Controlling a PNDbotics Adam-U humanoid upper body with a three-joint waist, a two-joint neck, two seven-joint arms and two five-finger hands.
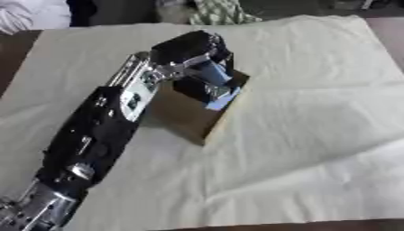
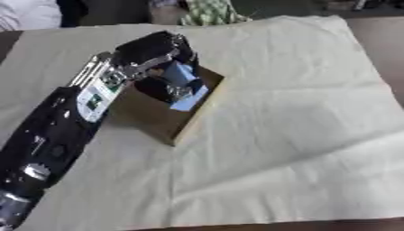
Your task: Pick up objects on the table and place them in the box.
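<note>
In the left eye view, the left arm [image 1: 98, 131] came in from the lower left corner and ran up across the cloth [image 1: 315, 135] to the box [image 1: 193, 115]. The left hand [image 1: 193, 49] hung over the open top of the box, palm turned down, its black back uppermost. Beneath the hand, between its fingers, sat a blue object [image 1: 214, 74], tilted, its lower end down inside the box. The fingers looked curled round this blue object, though the blur left the exact contact unclear. A pale blue patch [image 1: 223, 101] showed just below the hand, against the box's near-right wall; whether it belonged to the same object could not be told. The box stood directly under the hand, a shallow brown cardboard box set cornerwise, one corner pointing towards the robot. The cloth was creased, with folds running away to the right of the hand. Beyond the hand, at the far edge of the table, lay a green checked fabric [image 1: 221, 12].

In the right eye view, the same left hand [image 2: 158, 45] stood above the box [image 2: 158, 119], and the blue object [image 2: 180, 72] again showed under the hand within the box opening. The box's light inner rim lay to the right of the hand. The right hand appeared in neither view.
</note>
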